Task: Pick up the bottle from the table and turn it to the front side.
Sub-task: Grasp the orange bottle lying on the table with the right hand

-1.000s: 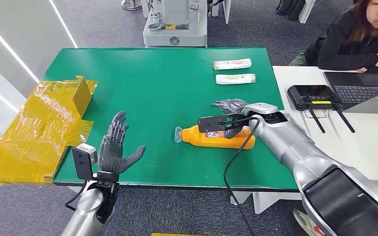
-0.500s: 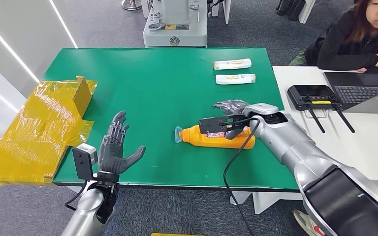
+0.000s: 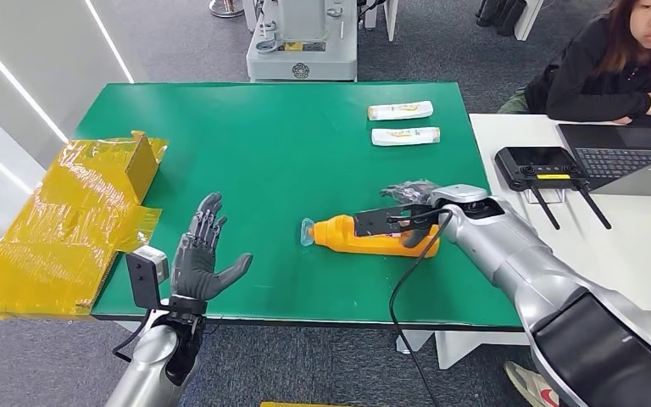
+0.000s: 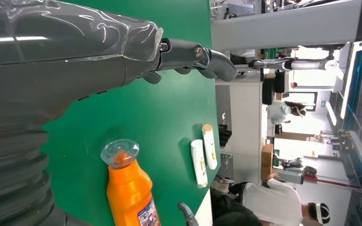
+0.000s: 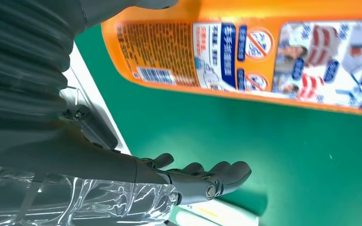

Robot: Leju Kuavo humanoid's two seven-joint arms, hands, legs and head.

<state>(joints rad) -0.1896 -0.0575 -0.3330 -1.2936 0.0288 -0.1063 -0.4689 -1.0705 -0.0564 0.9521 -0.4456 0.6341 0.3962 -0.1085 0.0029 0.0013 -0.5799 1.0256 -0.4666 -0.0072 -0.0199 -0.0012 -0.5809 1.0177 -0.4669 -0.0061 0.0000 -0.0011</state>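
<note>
Now | orange bottle [image 3: 371,236] lies flat mid-desk [image 3: 288,144], long axis left-right, cap leftward | right hand [image 3: 411,210] over its base end, fingers [image 5: 207,176] spread, apparently not gripping | left hand [image 3: 201,259] released, well apart

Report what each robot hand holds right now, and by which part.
Nothing is held. The left robot hand is open above the table's near edge. The right robot hand is at the bottle's base end; its fingers are spread beside the bottle, not closed on it.
</note>
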